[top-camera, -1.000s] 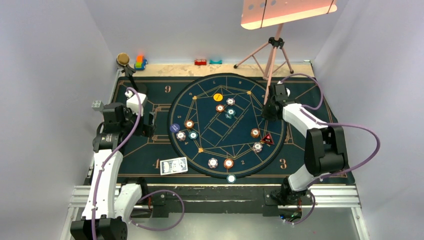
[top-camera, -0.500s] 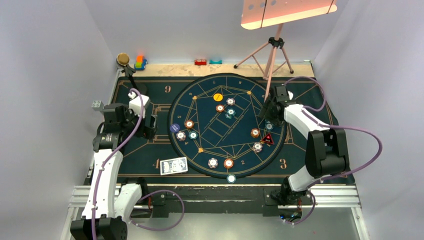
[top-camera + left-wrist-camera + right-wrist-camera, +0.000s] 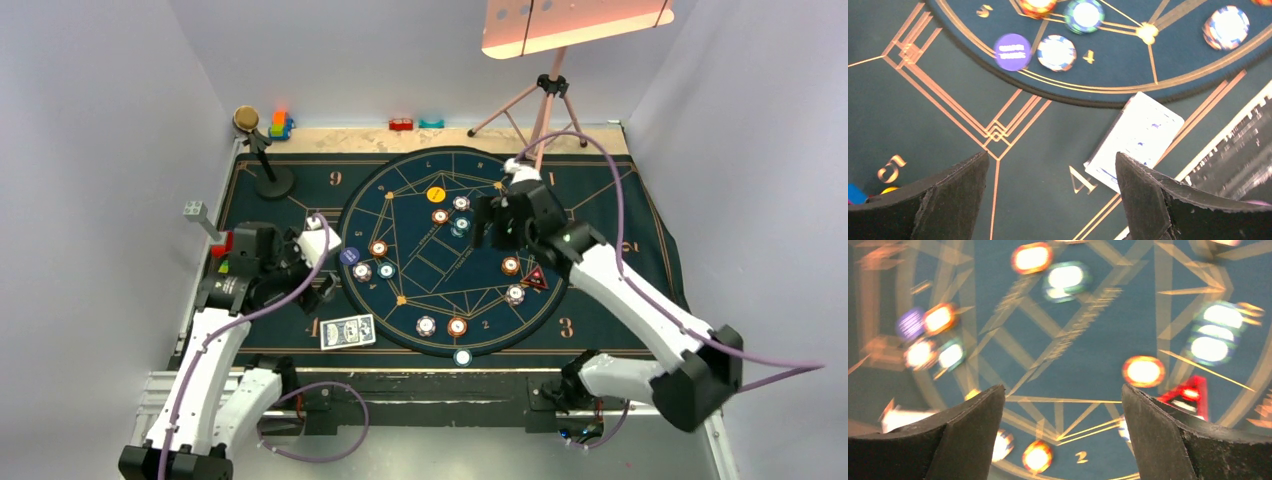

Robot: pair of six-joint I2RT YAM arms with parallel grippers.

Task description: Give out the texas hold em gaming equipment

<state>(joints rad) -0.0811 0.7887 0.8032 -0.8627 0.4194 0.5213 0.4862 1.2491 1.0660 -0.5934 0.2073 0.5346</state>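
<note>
Likely lab test booth: white walls [image 3: 95, 150], aluminium rail [image 3: 450, 410], tripod music stand [image 3: 575, 22].

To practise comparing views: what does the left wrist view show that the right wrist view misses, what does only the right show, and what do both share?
Only the left wrist view: the large gold 4 and gold 5, and the metal rail. Only the right wrist view: the red triangular token with an orange chip beside it. Both: the dark blue mat and the purple chip. The card deck is plain in the left view; a white blur in the right may be it.
</note>
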